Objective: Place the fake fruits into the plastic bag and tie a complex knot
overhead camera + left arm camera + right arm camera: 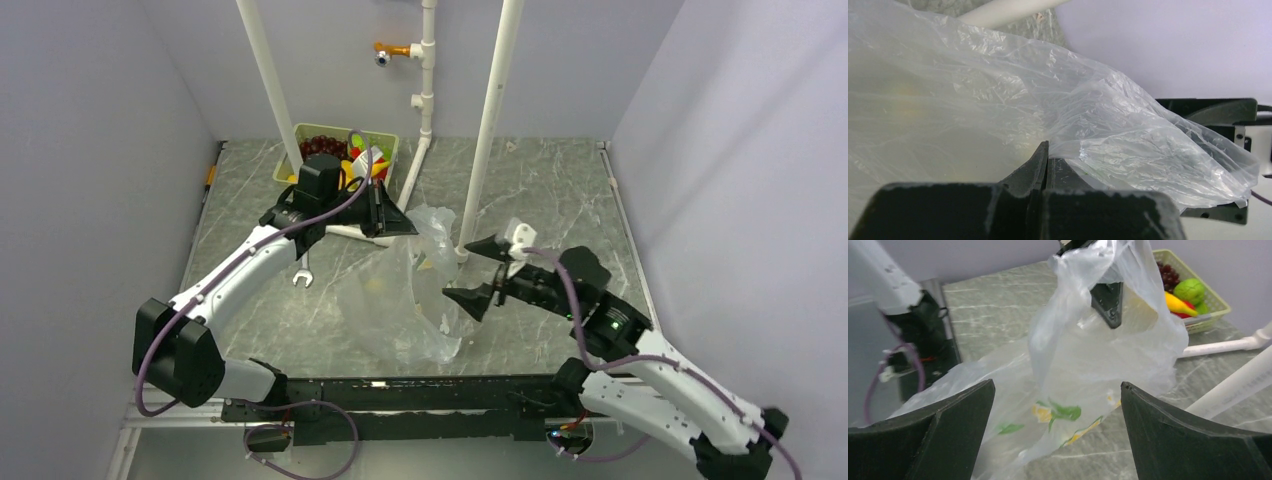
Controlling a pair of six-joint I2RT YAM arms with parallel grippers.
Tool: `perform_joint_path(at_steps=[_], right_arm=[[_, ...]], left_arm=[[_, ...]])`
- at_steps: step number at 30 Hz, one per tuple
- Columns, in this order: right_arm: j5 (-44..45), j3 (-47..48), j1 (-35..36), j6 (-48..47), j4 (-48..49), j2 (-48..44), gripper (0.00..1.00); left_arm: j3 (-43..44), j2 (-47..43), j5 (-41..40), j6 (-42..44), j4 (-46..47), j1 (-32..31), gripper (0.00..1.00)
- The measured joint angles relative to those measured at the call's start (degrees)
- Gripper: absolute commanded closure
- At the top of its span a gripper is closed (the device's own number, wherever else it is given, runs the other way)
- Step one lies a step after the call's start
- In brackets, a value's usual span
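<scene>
The plastic bag (pixel 400 300) is clear crinkly film with small yellow and green prints, lying mid-table with its top lifted. My left gripper (pixel 395 225) is shut on the bag's upper edge and holds it up. In the left wrist view its closed fingertips (pixel 1046 150) pinch the film (pixel 998 100). My right gripper (pixel 468 272) stands wide open just right of the bag. In the right wrist view nothing is between its fingers (pixel 1058 385), and the hanging bag (pixel 1088 360) is ahead of them. The fake fruits (pixel 335 155) (pixel 1183 295) lie in the basket. No knot is in view.
A pale green basket (pixel 385 140) (pixel 1218 302) sits at the back left behind the left gripper. A silver wrench (pixel 303 273) lies on the marble table left of the bag. White pipes (pixel 490 120) (pixel 268 90) stand upright near the bag, with one close to my right gripper (pixel 1228 390).
</scene>
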Motion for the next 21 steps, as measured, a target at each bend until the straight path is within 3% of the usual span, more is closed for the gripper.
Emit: perform_joint_path(at_steps=[4,10,16,21], right_arm=[[16.5,-0.9,9.7,-5.7,6.6,5.0,0.00],[32.6,-2.9,11.3,-11.9,15.2,8.0,0.00],[29.6,-7.0,11.3,-18.8,21.9,5.0,0.00],[20.5,-6.6,11.2,-23.4,21.9,3.3,0.00]], left_arm=[[0.0,0.5,1.5,-0.9,0.9,0.0,1.00],[0.0,0.4,7.3,0.3,2.1,0.1,1.00],[0.2,0.4,15.0,5.7,1.3,-0.1,1.00],[5.6,1.0,20.1,16.9,-8.9,-3.0,1.00]])
